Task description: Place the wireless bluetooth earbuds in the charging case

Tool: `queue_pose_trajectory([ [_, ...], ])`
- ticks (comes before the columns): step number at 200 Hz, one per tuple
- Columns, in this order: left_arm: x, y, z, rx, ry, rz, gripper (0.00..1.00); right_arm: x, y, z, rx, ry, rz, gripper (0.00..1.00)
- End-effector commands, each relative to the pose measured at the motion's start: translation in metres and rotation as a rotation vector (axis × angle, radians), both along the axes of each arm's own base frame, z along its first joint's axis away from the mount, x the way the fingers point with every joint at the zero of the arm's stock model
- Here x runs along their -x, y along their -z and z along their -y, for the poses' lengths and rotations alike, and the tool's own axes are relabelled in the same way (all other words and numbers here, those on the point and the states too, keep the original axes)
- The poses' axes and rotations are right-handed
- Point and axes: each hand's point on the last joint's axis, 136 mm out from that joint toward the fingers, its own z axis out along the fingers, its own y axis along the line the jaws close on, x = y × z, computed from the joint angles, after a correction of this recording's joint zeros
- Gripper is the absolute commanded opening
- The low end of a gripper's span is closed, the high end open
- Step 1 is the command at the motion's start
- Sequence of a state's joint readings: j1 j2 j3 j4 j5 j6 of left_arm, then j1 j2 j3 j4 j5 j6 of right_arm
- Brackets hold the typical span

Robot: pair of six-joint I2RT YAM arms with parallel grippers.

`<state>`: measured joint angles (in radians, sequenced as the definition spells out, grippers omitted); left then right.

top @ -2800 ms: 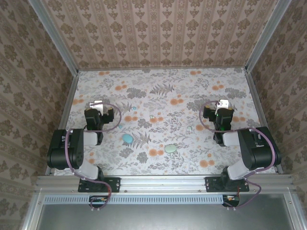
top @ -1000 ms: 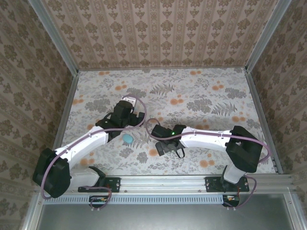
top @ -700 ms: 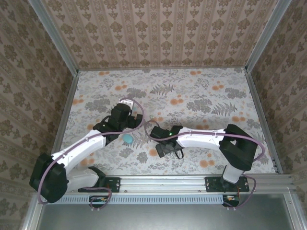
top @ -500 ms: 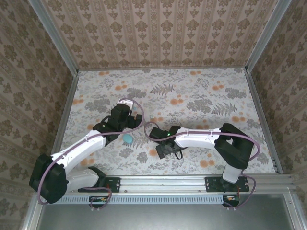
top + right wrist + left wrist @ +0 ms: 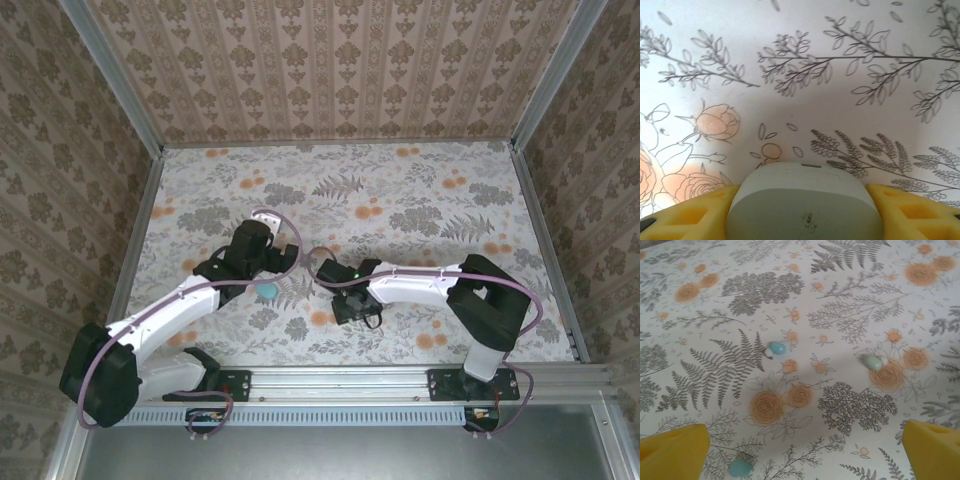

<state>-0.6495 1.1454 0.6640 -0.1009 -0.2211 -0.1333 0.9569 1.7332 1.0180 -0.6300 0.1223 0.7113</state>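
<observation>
R arm [image 5: 420,285] bends low over table [image 5: 430,190], R pincer [image 5: 802,212] grips the case [image 5: 801,192]; L arm [image 5: 180,305] reaches fwd, L pincer [image 5: 802,447] wide open.

Top cam: high, behind arm bases [image 5: 205,380], looking down on counter [image 5: 420,190]. Left wrist cam: oblique, mid-height. Right wrist cam: low, v. close behind charging case [image 5: 802,205]. Shared: counter centre.
</observation>
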Motion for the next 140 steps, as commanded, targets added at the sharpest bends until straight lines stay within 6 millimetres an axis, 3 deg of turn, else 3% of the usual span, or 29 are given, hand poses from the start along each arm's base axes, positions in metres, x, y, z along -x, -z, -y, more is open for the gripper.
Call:
queue_pose_trajectory([
  [1, 0.006, -0.018, 0.02, 0.02, 0.157, 0.098, 1.0, 0.0, -0.009, 0.007, -0.037, 0.034, -0.016, 0.57],
  [29, 0.026, -0.03, 0.038, 0.039, 0.369, 0.219, 1.0, -0.004, -0.033, 0.01, -0.105, 0.05, -0.022, 0.56],
  [58, 0.072, -0.05, 0.068, 0.123, 0.709, 0.394, 1.0, -0.01, -0.072, 0.017, -0.196, 0.044, -0.016, 0.55],
  [109, 0.102, -0.063, 0.103, 0.215, 0.948, 0.386, 0.99, -0.012, -0.138, 0.037, -0.276, 0.005, 0.024, 0.55],
  [140, 0.118, -0.073, 0.134, 0.241, 1.042, 0.437, 0.99, -0.01, -0.163, 0.034, -0.323, -0.017, 0.039, 0.55],
])
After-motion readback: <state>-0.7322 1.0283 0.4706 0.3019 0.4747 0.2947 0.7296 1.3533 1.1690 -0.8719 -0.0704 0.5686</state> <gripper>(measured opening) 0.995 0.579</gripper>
